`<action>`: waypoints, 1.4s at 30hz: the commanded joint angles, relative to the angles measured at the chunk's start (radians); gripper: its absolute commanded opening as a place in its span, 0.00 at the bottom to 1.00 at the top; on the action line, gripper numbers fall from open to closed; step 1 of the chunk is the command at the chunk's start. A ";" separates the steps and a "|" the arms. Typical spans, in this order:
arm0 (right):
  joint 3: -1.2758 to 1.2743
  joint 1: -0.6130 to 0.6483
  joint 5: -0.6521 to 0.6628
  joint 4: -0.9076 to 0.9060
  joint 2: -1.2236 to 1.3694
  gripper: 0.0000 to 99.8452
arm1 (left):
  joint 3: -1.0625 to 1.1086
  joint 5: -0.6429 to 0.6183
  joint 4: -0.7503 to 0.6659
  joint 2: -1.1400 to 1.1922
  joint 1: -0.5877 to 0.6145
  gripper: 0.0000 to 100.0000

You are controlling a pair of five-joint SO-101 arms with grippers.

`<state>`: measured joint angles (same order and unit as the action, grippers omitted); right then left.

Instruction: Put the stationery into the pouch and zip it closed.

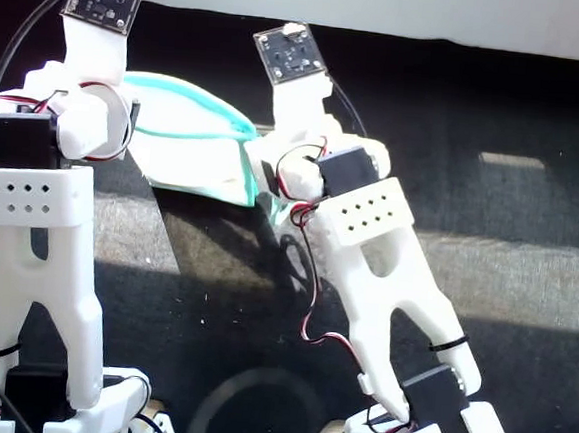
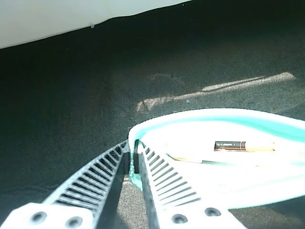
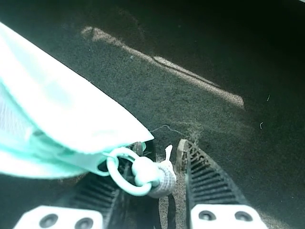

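Dark cloth desk (image 1: 524, 295): carries both arms; pale bands of sunlight cross it.
Pouch (image 1: 190, 143): mint-green and white, held above the desk between the ends of the two arms in the high view.
Pouch mouth: open in the left wrist view, where the green-edged rim curves wide and the pale inside shows; the zip is not closed.
Pencil (image 2: 243, 146): inside the pouch, lying flat just under the open rim – a slim stick, dark at one end and tan along the rest.
Zip pull (image 3: 143, 174): green ring with a bead and a knotted cord, hanging from the corner of the pouch at the right arm's end.
Left arm (image 1: 71, 129): stands at the left end of the pouch, its wrist over the pouch edge.
Left jaws: together, clamped on the end of the pouch – a strip of green edge shows in the narrow slot between them.
Right arm (image 1: 355, 207): leans in to the right end of the pouch.
Right jaws: apart, low over the desk; the zip pull lies in the gap, closer to one jaw than the other. Whether it touches that jaw cannot be told.
Wall (image 2: 47, 19): pale strip beyond the far edge of the desk.
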<state>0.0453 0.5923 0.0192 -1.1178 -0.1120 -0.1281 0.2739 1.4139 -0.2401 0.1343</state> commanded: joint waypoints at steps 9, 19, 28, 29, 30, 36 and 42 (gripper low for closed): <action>0.048 -0.012 -0.011 -0.047 -0.001 0.13 | 0.015 -0.003 0.012 -0.001 -0.001 0.01; 0.048 -0.013 -0.011 -0.091 -0.001 0.18 | 0.015 -0.003 0.012 -0.001 -0.001 0.01; 0.033 -0.013 0.101 -0.082 -0.001 0.03 | 0.013 -0.003 0.012 -0.001 -0.001 0.01; 0.028 -0.015 0.103 -0.082 -0.001 0.00 | 0.013 -0.003 0.012 -0.001 -0.001 0.01; 0.027 -0.024 0.103 -0.082 -0.001 0.01 | 0.013 -0.003 0.012 -0.001 -0.001 0.01; 0.062 -0.082 0.106 -0.124 -0.048 0.00 | 0.021 -0.003 0.012 -0.001 -0.002 0.01; 0.093 -0.081 0.170 -0.165 -0.208 0.00 | 0.012 -0.003 0.014 -0.001 -0.008 0.01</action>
<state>0.0898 0.5309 0.1404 -1.2727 -0.2240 -0.1281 0.2739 1.4139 -0.2401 0.1327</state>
